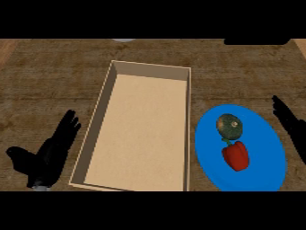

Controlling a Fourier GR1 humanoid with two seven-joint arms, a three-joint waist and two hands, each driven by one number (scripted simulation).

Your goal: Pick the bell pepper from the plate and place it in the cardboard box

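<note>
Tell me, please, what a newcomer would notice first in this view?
The bright blue round plate at the right stands out, carrying a red bell pepper and a dark green round vegetable. Left of it, at the centre, lies a long open tan cardboard box.

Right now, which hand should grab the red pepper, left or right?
Probably the right hand. It sits open beside the blue plate where the bell pepper lies. The left hand is on the other side of the cardboard box and would have to reach over it.

Dark wood-grain counter (pixel 42 85), cardboard box (pixel 142 130) at centre, blue plate (pixel 264 148) just right of it
</note>
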